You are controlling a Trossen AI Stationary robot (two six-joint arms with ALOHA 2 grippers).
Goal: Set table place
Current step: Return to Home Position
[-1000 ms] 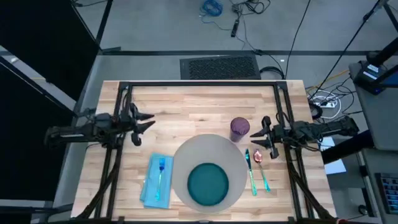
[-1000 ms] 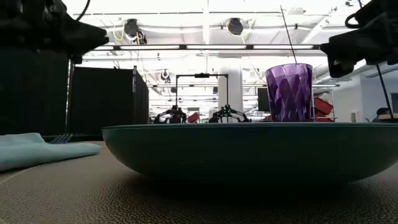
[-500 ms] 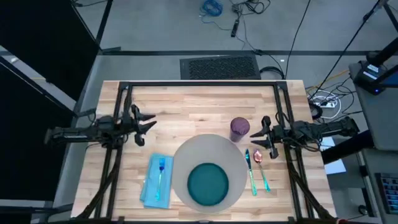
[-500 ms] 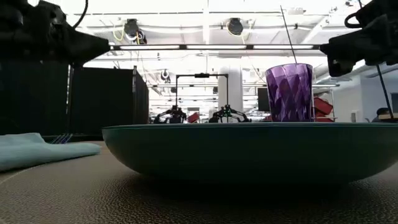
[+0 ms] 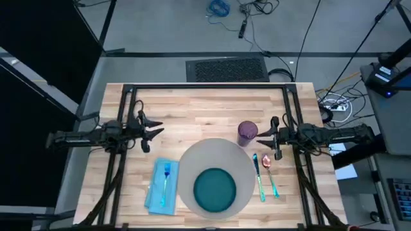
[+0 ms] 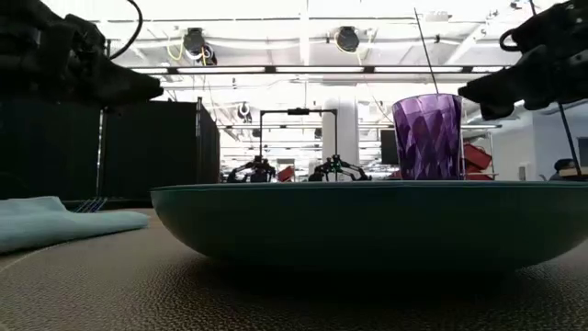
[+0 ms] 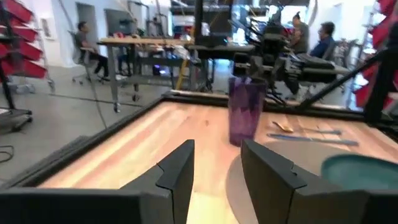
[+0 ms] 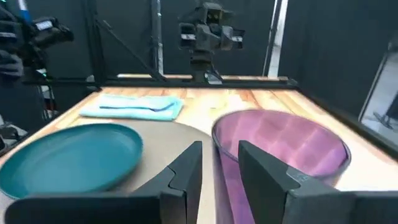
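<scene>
The grey round place mat lies on the table near its front edge, with a teal plate on it. A purple cup stands upright on the table at the mat's far right rim. My right gripper hovers open just right of the cup, level with its rim and clear of it in the low view. My left gripper hangs open above the table's left half, with nothing between its fingers.
A light blue napkin with a blue fork on it lies left of the mat. Two teal-handled utensils, one a spoon, lie right of the mat. The black frame's bars run over the table. Bare wood shows at the far side.
My right gripper has moved toward the table's left, closer to the purple cup, and sunk a little. My left gripper has sunk a little and edged toward the table's right. Nothing on the table has moved.
</scene>
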